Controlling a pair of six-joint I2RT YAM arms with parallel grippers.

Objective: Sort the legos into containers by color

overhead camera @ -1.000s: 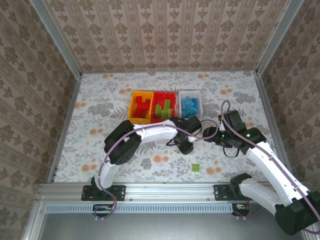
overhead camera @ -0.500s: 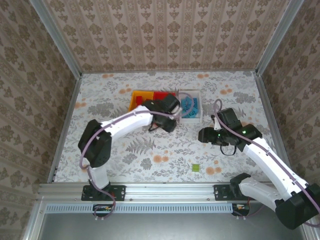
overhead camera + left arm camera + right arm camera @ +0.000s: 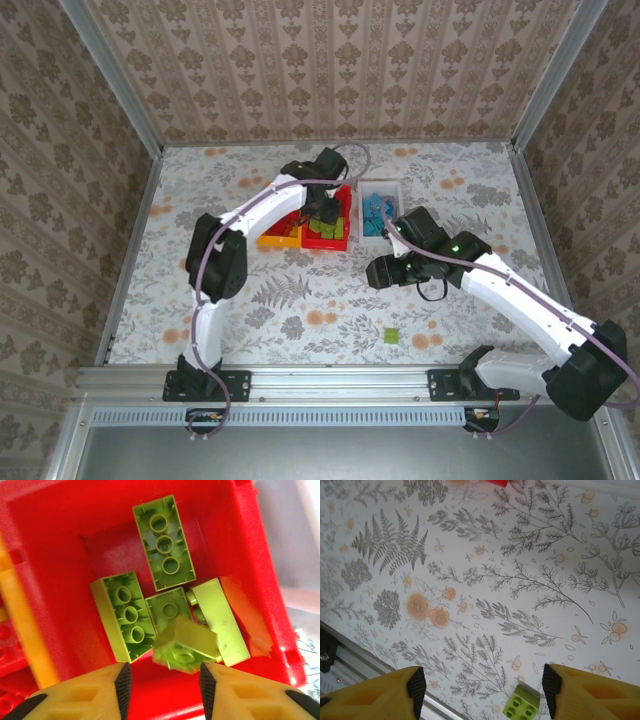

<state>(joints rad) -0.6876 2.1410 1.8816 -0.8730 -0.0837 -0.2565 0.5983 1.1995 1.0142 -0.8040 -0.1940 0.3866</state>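
Observation:
My left gripper [image 3: 322, 208] hangs open over the red bin [image 3: 326, 245]. In the left wrist view the red bin [image 3: 55, 555] holds several lime green legos [image 3: 164, 541]. One small green brick [image 3: 187, 642] sits tilted on top of them, just ahead of the left gripper [image 3: 164, 686] and free of both fingers. My right gripper [image 3: 383, 272] is open above bare table. A single lime green lego [image 3: 392, 336] lies near the front edge. In the right wrist view this lego [image 3: 521, 705] sits between the open fingers, nearer the right one, below the right gripper [image 3: 483, 690].
The orange-yellow bin [image 3: 270, 238] with red legos stands left of the red one. The white bin [image 3: 381, 184], right of it, holds blue legos [image 3: 376, 215]. A metal rail [image 3: 330, 375] runs along the table's near edge, close to the loose brick.
The left gripper swung from the middle of the table back to the red bin. The right gripper moved left. The loose green brick stayed put.

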